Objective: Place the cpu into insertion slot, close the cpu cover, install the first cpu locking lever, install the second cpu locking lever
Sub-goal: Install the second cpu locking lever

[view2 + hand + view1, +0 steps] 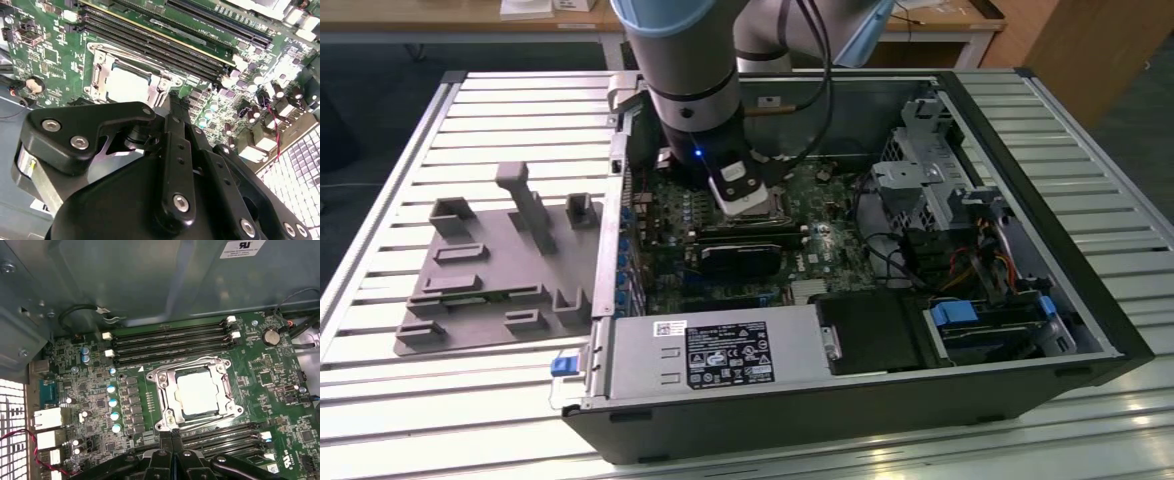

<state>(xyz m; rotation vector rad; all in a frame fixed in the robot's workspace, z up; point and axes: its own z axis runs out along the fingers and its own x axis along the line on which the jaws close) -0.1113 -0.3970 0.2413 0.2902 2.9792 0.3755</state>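
You have the gripper (171,436) hanging over the motherboard (280,390) inside the open computer case (881,420), with its fingertips pressed together into one thin point and holding nothing. That point sits just at the edge of the socket, at the side nearest the lower bank of memory slots (220,432).

The chip (197,392) lies flat in the socket (172,407), its pale metal face showing through the window of the cover frame (226,390), which is down flat around it. In the second wrist view you see the same chip (127,85) and frame (102,75) just beyond the black gripper linkage (90,130).

Room around the socket is narrow: long memory slots (170,342) run close along one side and the second bank along the other, with a row of capacitors (114,402) and small blocks just beside a third side. The case wall (150,280) rises near the far bank of slots.

In the exterior view the arm (694,90) comes down into the case, and its wrist (744,190) covers the socket, so you cannot see the chip there. A power supply (707,355) closes off the near edge of the case, and a grey fixture tray (494,280) lies on the slatted table (400,420) at the exterior view's left.

You cannot make out whether the thin locking levers along the frame are latched; the gripper body cuts off the socket's near edge in the second wrist view.
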